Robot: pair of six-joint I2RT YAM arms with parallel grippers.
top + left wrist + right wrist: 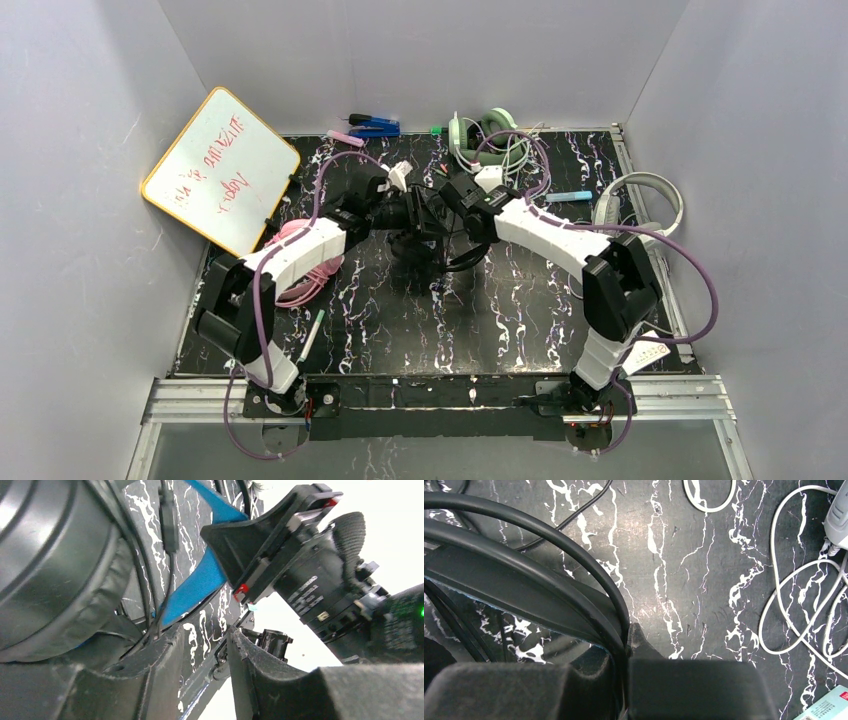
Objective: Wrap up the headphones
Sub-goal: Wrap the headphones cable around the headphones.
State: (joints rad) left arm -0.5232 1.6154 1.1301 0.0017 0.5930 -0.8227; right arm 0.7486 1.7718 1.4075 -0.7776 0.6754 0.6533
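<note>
Centrally, on a glossy black surface [400,320] veined with white like marble: black-and-blue headphones [428,245], flanked by both arms. Right tool [624,642] closed on the thin, smooth, curved black headband, pinched between two matte, grainy fingers. Beneath that hoop, a broader flat band, dull black with a blue edge.

Left tool [205,635] just beside the same headset, jaws parted, veined surface visible through the gap. Thin black cord [169,527] with an oblong inline piece, running down close to the left-hand finger, contact not discernible. Large rounded ear cup [50,570] at the left of the left wrist view, ribbed hard shell over a soft, wrinkled cushion. Flat blue strap [200,580] slanting behind the cord.

Pink headphones [295,262] near the left edge, partly hidden under the left arm, cord in loose loops. White-grey headphones [645,200] at the right edge, smooth arched band. Pale green and white headset [482,135] at the far edge. White cords [784,605] in slack oval loops on the surface beside the right tool. Rectangular whiteboard [220,170], orange-rimmed, tilted against the left wall.
</note>
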